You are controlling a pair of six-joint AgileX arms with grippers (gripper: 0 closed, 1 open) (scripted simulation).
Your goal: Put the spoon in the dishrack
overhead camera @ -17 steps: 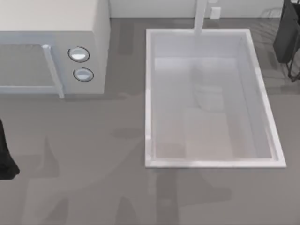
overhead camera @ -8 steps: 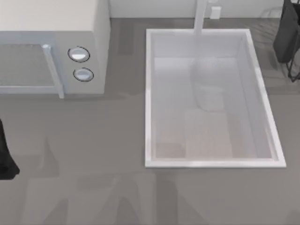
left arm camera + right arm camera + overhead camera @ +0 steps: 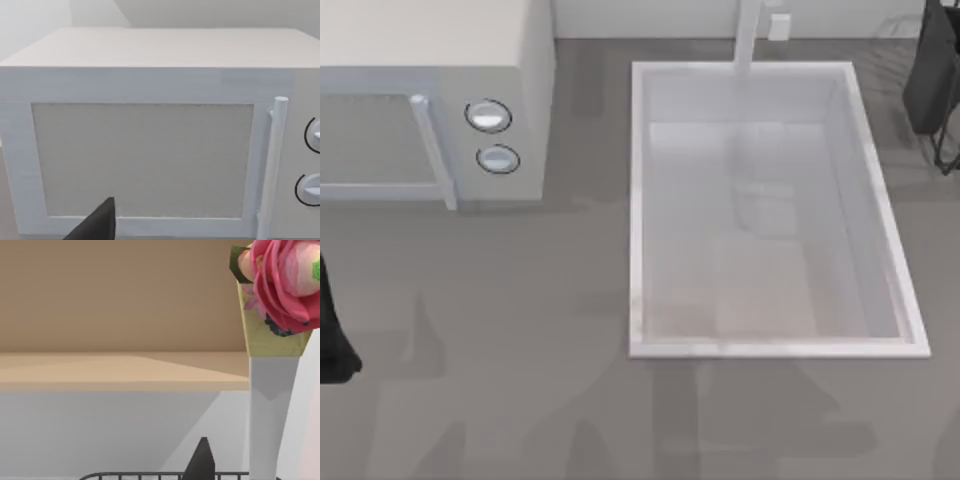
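Grey counter with the white sink (image 3: 880, 215) central; the dishrack (image 3: 948, 150) sits at two o'clock. The right gripper (image 3: 201, 460) hovers over its wires with a vase of pink flowers upright beside it; whether its fingers grip I cannot tell. The left arm (image 3: 332, 330) parks at nine o'clock

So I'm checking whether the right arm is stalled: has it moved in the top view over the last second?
I cannot tell from there. The right arm is out of the top view; only shadows on the counter have moved.
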